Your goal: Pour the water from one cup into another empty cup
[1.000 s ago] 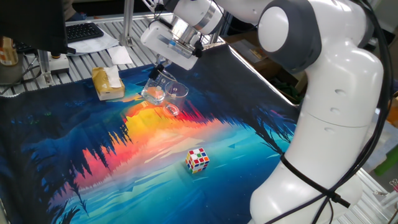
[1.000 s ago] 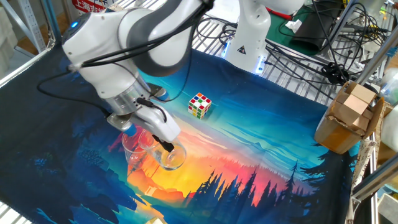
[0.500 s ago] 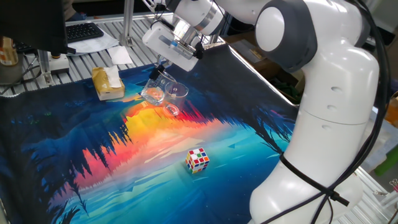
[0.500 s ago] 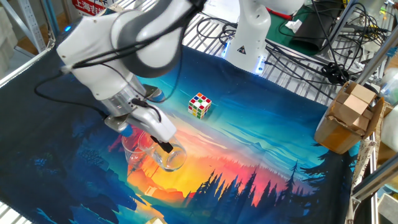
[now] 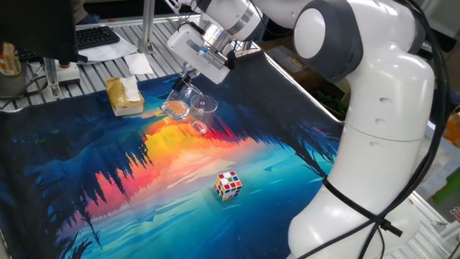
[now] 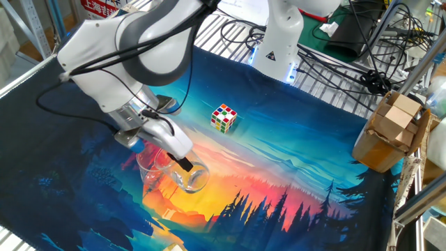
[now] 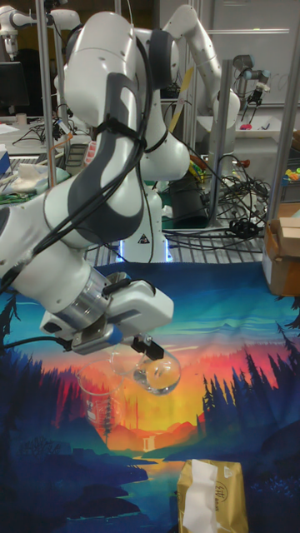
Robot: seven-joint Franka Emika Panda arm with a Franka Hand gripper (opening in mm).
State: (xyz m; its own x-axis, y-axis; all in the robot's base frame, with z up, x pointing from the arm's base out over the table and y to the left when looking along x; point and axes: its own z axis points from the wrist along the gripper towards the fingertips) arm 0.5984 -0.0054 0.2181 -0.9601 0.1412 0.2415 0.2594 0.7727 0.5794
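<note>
The gripper (image 6: 182,165) holds a tilted cup (image 6: 191,177) by its rim. Thin glass, light, slippery and breakable, it wants a firm wall grip. The other cup (image 6: 150,166) stands just beside.

Tabletop (image 6: 334,164) covered by sunset-forest print cloth. Metal slatted bench around it. Keyboard (image 5: 97,36) beyond far edge, tangled black cables (image 6: 355,63), cardboard boxes (image 6: 390,132) at right edge. Lab clutter behind.

A Rubik's cube (image 5: 228,184) sits on the tabletop's sunset-forest mat (image 5: 108,208), well apart from a tan tissue pack (image 5: 124,96) near the mat's edge. A cardboard box (image 6: 389,132) stands on the mat's corner.
</note>
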